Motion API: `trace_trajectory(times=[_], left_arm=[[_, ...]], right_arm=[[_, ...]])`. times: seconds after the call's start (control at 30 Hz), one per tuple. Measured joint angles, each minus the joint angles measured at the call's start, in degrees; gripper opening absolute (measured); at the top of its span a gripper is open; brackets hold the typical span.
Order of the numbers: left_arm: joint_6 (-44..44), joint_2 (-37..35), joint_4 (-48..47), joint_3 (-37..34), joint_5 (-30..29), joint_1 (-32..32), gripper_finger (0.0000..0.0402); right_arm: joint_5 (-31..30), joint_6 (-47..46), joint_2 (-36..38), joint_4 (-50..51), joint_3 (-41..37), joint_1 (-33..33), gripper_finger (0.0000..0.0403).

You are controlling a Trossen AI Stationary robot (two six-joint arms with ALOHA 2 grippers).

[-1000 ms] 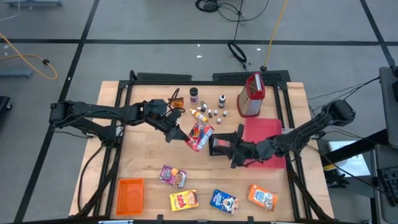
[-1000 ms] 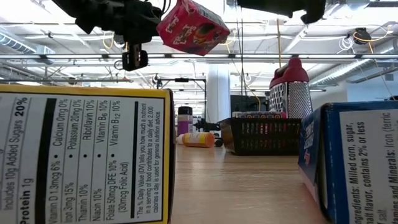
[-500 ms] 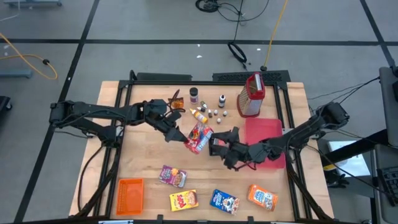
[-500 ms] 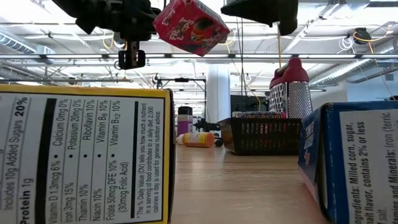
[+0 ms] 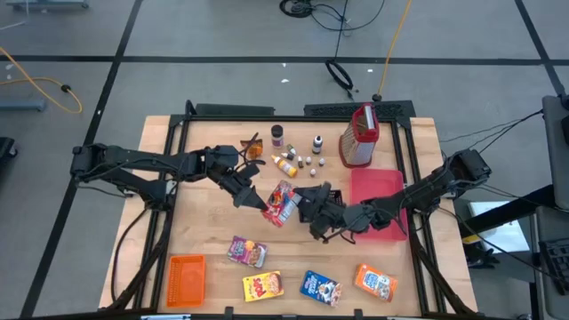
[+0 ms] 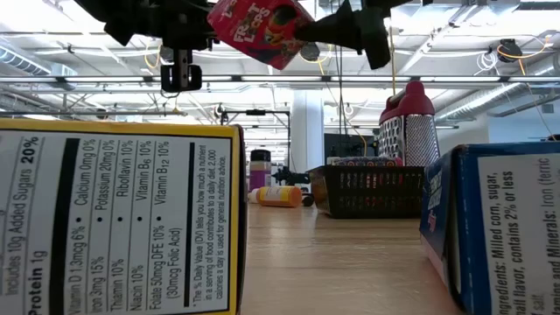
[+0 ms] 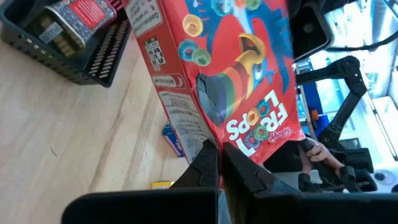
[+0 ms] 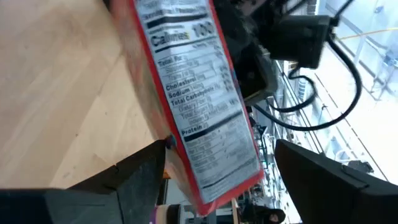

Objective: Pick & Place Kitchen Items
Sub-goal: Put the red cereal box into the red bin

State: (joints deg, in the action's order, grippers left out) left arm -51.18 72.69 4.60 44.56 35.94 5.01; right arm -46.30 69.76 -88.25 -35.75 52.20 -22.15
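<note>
A red Froot Loops cereal box (image 5: 282, 203) hangs in the air over the middle of the table, with my left gripper (image 5: 259, 197) shut on it from the left. In the low view the box (image 6: 258, 19) shows high above the tabletop. My right gripper (image 5: 307, 201) comes from the right and is open. In the right wrist view its fingers (image 8: 140, 174) stand on either side of the box's nutrition-label face (image 8: 199, 112). Other kitchen items lie on the table. My left gripper (image 7: 221, 155) pinches the box between its two fingers at the long edge (image 7: 214, 134) where the front face meets the side panel, at the end near the logo. It comes level from the table's left. The box is lifted clear and tilted. Whether my right gripper touches the box I cannot tell.
A black mesh basket (image 6: 372, 191) with goods stands behind, beside a red-topped grater (image 5: 358, 135) and small bottles (image 5: 298, 160). A red tray (image 5: 373, 182) lies under my right arm. Boxes (image 5: 246, 252), (image 5: 263, 285), (image 5: 321, 286), a packet (image 5: 374, 280) and an orange crate (image 5: 187, 280) line the near edge.
My right gripper has moved toward the table's left, up to the cereal box, and has rolled about its own axis. The box has tipped a little in my left gripper's hold, and its logo face now shows in the low view. It stays lifted clear.
</note>
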Motion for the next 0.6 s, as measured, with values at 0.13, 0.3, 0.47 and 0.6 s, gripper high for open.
trace_trajectory(times=[0.13, 0.3, 0.47, 0.6], left_arm=[[-0.1, 0.0, 0.0, 0.0, 0.1, -0.6, 0.0], [-0.2, 0.0, -0.2, 0.0, 0.1, -1.2, 0.0], [-0.6, 0.0, -0.4, 0.0, 0.0, -1.9, 0.0], [-0.6, 0.0, -2.1, 0.0, 0.0, -1.8, 0.0]], right_arm=[[0.2, 0.0, 0.0, 0.9, 0.7, 0.2, 0.0289], [3.2, -3.1, 0.0, 2.8, 0.7, 0.9, 0.0278], [3.2, -1.1, 0.0, 3.0, 0.7, 0.8, 0.0272], [3.1, 0.0, 0.0, 3.1, 0.7, 0.8, 0.0271]])
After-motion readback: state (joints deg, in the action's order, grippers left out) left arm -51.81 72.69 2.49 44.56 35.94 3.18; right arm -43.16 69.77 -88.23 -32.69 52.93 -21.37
